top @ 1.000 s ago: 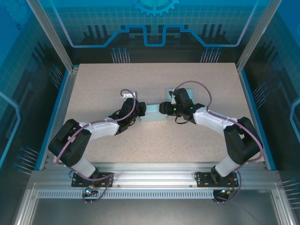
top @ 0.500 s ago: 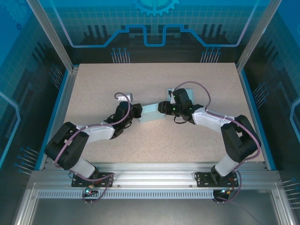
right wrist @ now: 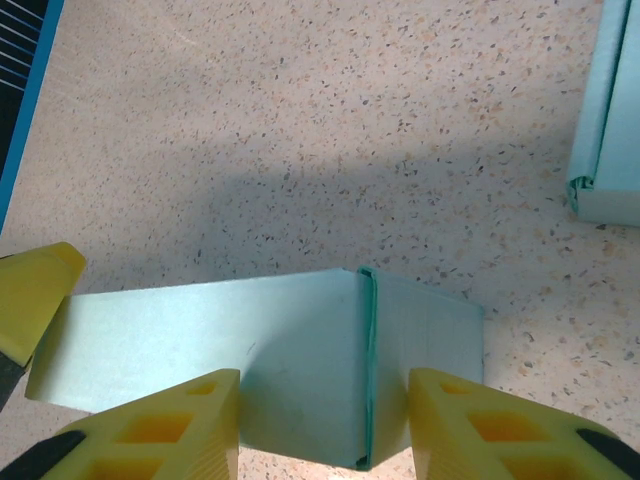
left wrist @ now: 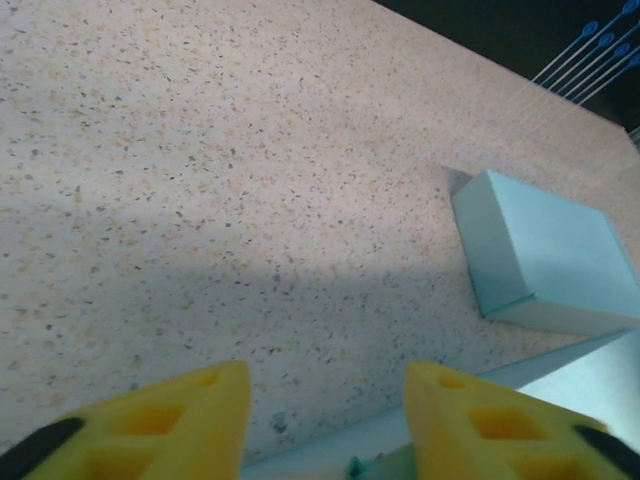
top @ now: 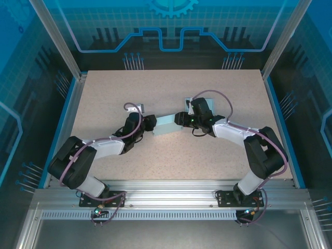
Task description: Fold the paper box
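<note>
Pale blue folded paper box [top: 166,125] lies on the speckled desk [top: 104,93], left end effector [top: 151,123] spread beside it, right end effector [right wrist: 325,425] straddling it, grip undeterminable.

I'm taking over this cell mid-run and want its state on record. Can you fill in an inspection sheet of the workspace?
Surface: speckled beige table, no damage seen.
Job's things: pale blue paper box lies between the two end effectors; a second pale blue box sits apart on the table.
Clutter: nothing seen.
End effectors: left end effector open, at the paper box's end; right end effector has its fingers apart over the paper box, grip cannot be told.
Cables: pale cables loop along both arms.
Surroundings: aluminium frame at the near edge; blue printed panels around.
</note>
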Robot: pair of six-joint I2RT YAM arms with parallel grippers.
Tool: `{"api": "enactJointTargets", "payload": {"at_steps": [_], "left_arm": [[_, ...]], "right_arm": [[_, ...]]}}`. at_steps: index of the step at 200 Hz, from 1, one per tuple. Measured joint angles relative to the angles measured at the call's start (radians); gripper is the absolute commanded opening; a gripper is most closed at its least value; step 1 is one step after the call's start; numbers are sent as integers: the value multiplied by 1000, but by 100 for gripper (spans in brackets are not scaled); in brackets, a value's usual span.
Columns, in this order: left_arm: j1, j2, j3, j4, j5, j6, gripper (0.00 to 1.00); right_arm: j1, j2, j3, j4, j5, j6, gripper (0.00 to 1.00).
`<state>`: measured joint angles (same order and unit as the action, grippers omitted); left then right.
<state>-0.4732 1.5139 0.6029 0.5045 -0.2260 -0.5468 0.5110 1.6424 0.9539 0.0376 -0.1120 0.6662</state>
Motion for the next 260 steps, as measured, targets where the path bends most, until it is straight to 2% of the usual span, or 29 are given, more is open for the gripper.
{"api": "enactJointTargets", "payload": {"at_steps": [18, 37, 54, 84, 94, 119, 154, 205, 228, 260], "left_arm": [[12, -35, 1, -69, 35, 21, 66], [18, -73, 10, -141, 79, 60, 71], [19, -107, 29, -191, 123, 121, 71], [19, -155, 103, -262, 213, 325, 71], [19, -162, 129, -282, 247, 400, 72], [19, -174, 148, -314, 329, 593, 76], [19, -169, 161, -370, 382, 798, 77], [19, -91, 315, -555, 451, 1032, 77], [15, -29, 396, -657, 484, 1108, 76], [-1, 60, 462, -743, 475, 1175, 75]], "right_arm": [[0, 1, 6, -11, -2, 0, 44], [1, 1, 18, -35, 0, -4, 45], [4, 1, 32, -61, 3, -5, 45], [10, 5, 65, -121, 15, -17, 49], [13, 7, 78, -142, 22, -23, 54], [17, 15, 107, -198, 36, -47, 76], [19, 24, 151, -282, 53, -70, 100], [19, -21, 179, -358, 76, -84, 100], [19, -122, 159, -381, 116, -84, 100], [19, -307, 84, -411, 208, -82, 100]]}}
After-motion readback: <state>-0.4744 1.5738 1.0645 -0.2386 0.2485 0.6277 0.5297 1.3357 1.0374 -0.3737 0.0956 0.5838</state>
